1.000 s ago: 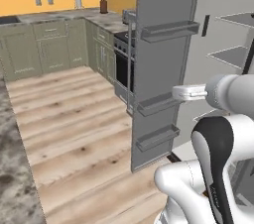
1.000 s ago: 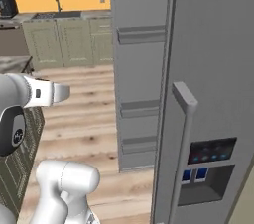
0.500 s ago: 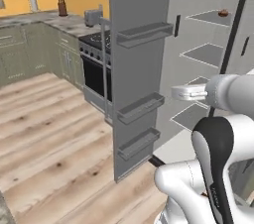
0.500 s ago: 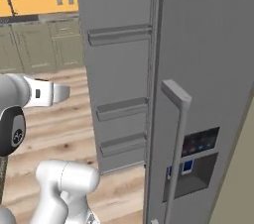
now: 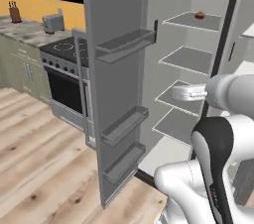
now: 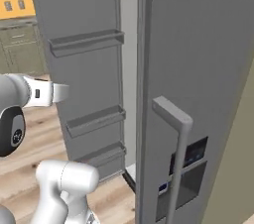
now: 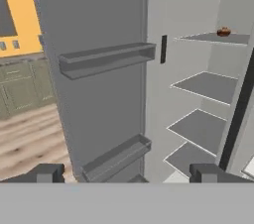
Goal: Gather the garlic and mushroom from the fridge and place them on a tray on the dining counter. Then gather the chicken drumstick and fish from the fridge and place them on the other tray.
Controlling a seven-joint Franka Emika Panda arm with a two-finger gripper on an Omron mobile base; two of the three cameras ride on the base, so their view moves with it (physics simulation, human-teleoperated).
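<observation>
Facing grey fridge [image 5: 119, 94], flat white shelves [image 5: 191, 59]

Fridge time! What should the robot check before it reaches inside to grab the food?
1. Left door of the fridge swung open: ok.
2. Gripper open and empty: ok.
3. Path to the white shelves free of obstacles: ok.
4. Some food in sight: ok, a small reddish-brown item sits on the top shelf.
5. Which food that item is: cannot tell, too small.
6. Garlic, mushroom, drumstick and fish all located: not ok, the lower shelves look bare from here.
</observation>
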